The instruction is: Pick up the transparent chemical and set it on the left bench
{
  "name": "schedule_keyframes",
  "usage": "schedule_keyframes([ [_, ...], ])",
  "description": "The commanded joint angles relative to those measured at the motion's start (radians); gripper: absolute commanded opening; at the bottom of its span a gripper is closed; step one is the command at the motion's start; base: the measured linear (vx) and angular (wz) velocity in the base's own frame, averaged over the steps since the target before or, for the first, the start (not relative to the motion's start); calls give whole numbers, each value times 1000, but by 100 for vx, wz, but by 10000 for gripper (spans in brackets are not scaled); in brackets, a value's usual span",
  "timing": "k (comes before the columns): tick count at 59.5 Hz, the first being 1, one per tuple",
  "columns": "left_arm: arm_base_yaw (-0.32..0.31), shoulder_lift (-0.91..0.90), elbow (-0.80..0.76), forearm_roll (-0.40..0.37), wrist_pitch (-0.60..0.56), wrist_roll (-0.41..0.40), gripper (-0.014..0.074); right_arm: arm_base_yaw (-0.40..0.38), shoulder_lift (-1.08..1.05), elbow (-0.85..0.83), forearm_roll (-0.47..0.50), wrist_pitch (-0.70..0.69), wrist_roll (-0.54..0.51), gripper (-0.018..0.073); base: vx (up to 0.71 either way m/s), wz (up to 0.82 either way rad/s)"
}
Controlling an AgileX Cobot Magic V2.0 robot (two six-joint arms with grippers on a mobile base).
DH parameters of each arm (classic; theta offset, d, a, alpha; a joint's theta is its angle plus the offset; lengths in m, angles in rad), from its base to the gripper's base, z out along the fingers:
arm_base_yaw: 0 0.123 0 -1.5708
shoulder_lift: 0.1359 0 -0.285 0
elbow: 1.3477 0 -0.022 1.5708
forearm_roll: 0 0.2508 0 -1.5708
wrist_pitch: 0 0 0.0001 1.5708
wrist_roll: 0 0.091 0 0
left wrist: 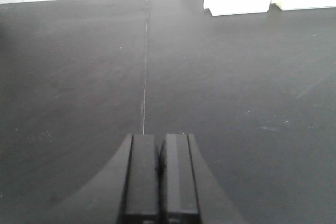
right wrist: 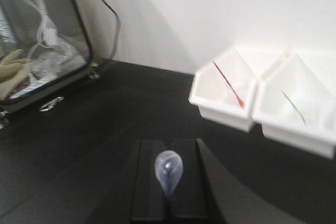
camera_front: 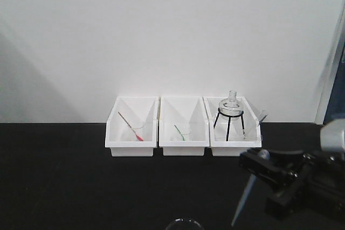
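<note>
Fingers [right wrist: 149,182] of right gripper [right wrist: 168,144] pinch the transparent chemical [right wrist: 168,171]; left gripper [left wrist: 159,139] pressed fully together

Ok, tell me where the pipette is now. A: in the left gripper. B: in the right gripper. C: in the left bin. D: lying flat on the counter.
B: the pipette sits between the jaws of the right gripper, which are shut on it.
</note>
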Motion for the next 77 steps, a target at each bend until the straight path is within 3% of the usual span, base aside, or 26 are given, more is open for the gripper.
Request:
schedule_keyframes([
  [1,-2,-19,16,-1,-78,-8,-3,5,79,-109,53,-100,-43,-1,0,0],
  [24,-2,-19,16,-1,-78,-8,-3,175,419,-248,48,-164,-139,-1,0,0],
  [45,-2,-19,16,-1,-78,-8,-3,176,523,-248,44,-112,-221,24,0,0],
  [53,-2,-19,16,-1,-78,-8,-3,176,534,-248,45,-113,-237,127,0,0],
  [70,-2,-19,16,-1,-78,-8,-3,176,534,-248,45,-115,-237,544,0,0],
  [77,-2,-19,16,-1,-78,-8,-3,176,525,-248,46,-119,-237,634,0,0],
])
